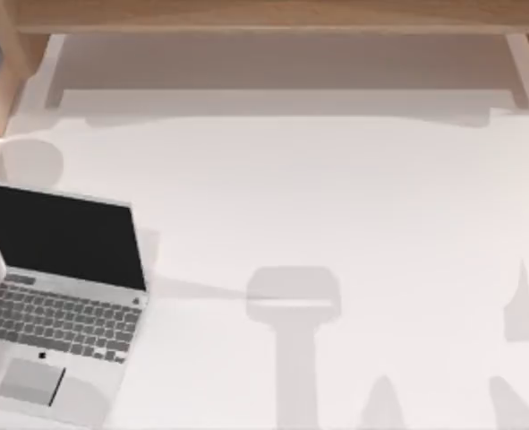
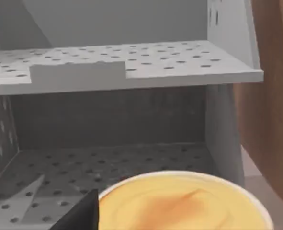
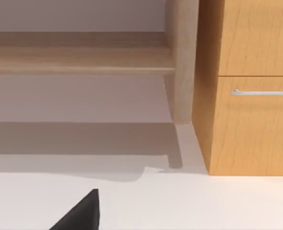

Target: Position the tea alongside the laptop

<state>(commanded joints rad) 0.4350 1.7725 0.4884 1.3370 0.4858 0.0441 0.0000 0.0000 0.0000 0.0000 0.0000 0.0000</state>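
Top view: the laptop [image 1: 63, 300] sat open at the table's [image 1: 336, 206] left edge, w/ no cup beside it. Left wrist view: the tea [image 2: 182, 203] was close under the camera before a grey perforated shelf [image 2: 127, 64], one dark finger [image 2: 84, 213] beside it; can't tell if gripped. Right wrist view: a dark finger [image 3: 81, 213] over bare table by a wooden cabinet [image 3: 246, 86]. Likely the pickup step; next, carry the cup to the laptop's side.

One laptop [image 1: 63, 300], one tea [image 2: 182, 203], one perforated grey shelf [image 2: 131, 67].
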